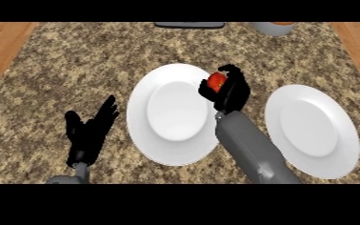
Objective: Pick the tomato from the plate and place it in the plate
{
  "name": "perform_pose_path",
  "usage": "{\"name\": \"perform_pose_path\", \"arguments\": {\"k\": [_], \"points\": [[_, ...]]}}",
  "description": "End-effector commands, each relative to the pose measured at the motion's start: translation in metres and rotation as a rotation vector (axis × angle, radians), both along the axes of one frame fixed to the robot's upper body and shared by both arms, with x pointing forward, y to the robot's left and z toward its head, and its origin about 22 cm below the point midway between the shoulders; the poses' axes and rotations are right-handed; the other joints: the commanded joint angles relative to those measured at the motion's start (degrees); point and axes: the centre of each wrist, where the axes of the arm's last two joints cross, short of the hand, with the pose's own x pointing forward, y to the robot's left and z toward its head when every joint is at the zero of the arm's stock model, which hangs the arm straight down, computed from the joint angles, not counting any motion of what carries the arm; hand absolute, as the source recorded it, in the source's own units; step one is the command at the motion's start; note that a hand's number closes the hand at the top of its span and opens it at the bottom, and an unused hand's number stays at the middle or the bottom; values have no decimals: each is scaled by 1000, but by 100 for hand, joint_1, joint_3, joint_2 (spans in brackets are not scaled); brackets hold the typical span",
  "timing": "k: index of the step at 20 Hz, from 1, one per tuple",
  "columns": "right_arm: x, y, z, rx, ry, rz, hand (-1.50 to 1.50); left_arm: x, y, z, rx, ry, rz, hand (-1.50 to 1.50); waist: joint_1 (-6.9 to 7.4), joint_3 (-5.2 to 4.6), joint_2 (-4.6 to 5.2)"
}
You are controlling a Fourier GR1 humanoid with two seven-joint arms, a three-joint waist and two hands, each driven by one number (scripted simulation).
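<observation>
The speckled bench [84,52] is carrying a left plate [169,140] and a right plate [309,128], both white. The right hand [232,94] is clasping the tomato [216,80] in curled fingers over the left plate's right rim. The left hand [88,131] is resting open at lower left.

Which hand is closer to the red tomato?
Right. The right hand has its fingers curled round the tomato, at the left plate's right rim. The left hand rests open beyond that plate's left side, apart from the tomato.
</observation>
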Motion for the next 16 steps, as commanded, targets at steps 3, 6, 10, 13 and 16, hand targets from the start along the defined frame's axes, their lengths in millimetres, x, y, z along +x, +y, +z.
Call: {"name": "perform_pose_path", "arguments": {"k": [3,6,10,13,16], "points": [[-6,21,-3,27,150,26,-150,0,-15,-13,1,-3,-33,0,109,4,89],[-11,18,-10,76,52,78,-150,-8,-14,-11,18,1,-15,0,59,8,85],[-7,29,11,146,-150,112,-150,1,-7,-6,-8,-4,-20,0,52,11,93],[-20,25,1,217,-265,67,-150,0,-2,-7,4,8,-6,0,-8,12,79],[-22,23,8,257,-311,53,-150,2,7,-4,-5,25,26,0,-121,9,55]]}}
